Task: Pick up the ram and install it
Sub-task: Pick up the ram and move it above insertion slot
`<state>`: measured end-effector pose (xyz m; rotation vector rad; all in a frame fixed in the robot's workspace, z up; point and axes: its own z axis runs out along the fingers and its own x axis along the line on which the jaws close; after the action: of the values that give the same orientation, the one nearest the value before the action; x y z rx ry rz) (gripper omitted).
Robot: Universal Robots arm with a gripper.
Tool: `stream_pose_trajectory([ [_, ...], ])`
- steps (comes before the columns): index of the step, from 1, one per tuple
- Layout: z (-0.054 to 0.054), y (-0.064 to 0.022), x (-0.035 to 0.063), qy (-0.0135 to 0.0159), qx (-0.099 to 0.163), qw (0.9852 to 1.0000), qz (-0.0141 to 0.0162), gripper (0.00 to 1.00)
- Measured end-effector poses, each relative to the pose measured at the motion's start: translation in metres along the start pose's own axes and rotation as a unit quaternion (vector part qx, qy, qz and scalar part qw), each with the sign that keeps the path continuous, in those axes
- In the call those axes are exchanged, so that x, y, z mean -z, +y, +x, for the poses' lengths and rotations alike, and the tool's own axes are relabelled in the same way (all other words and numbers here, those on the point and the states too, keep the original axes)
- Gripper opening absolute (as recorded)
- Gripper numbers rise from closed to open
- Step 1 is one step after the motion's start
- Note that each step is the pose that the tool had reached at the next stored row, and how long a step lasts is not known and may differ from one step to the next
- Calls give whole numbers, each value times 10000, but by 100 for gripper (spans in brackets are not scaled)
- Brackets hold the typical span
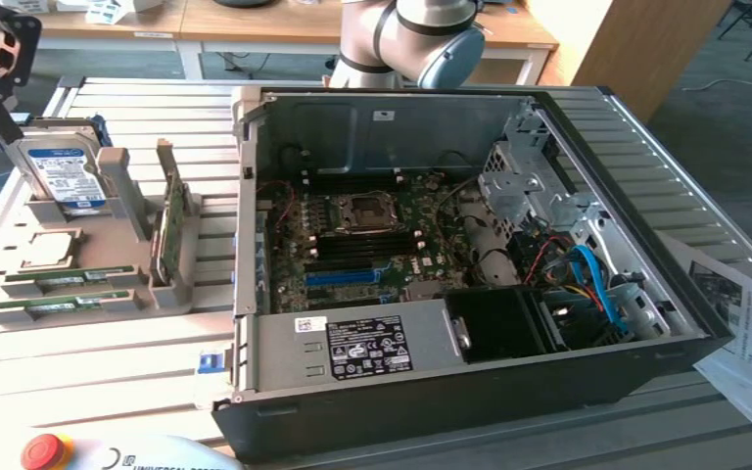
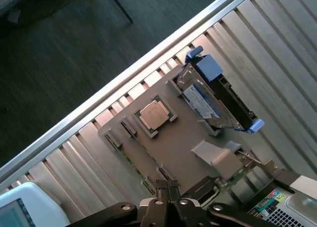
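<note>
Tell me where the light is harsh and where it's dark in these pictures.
Exterior view: sunlight washes out the table near the gray tray; the computer case is shaded inside. Wrist view: the floor is dark, the table slats gleam, the claw is in shadow.

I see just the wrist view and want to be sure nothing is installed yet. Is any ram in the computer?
Observer: No green stick stands in the blue slot on the motherboard; it looks empty.
Operator: Where is the ram?
Observer: Two ram sticks lie in the grey tray, at the exterior view's left of the open case.
Operator: And my gripper?
Observer: The gripper hangs by the hard drive end of the tray, apart from the sticks, shut on nothing.
</note>
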<state>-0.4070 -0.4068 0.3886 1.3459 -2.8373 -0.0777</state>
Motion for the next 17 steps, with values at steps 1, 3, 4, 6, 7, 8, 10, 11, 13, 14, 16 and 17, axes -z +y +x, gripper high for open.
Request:
stream_pose_trajectory([
  [1, 0, 0, 0, 4, 85, 10000, -2, 11],
  [3, 0, 0, 0, 12, 260, 9997, -6, 11],
  [4, 0, 0, 0, 16, 347, 9994, -7, 11],
  [6, 0, 0, 0, 24, 521, 9986, -11, 11],
  [7, 0, 0, 0, 27, 609, 9981, -13, 11],
  [8, 0, 0, 0, 32, 696, 9976, -15, 11],
  [10, 0, 0, 0, 40, 881, 9961, -19, 11],
  [11, 0, 0, 0, 44, 971, 9953, -20, 11],
  [13, 0, 0, 0, 52, 1149, 9934, -24, 11],
  [14, 0, -1, 0, 56, 1236, 9923, -26, 11],
  [16, 0, -1, 0, 64, 1422, 9898, -30, 11],
  [17, 0, -1, 0, 68, 1511, 9885, -32, 11],
])
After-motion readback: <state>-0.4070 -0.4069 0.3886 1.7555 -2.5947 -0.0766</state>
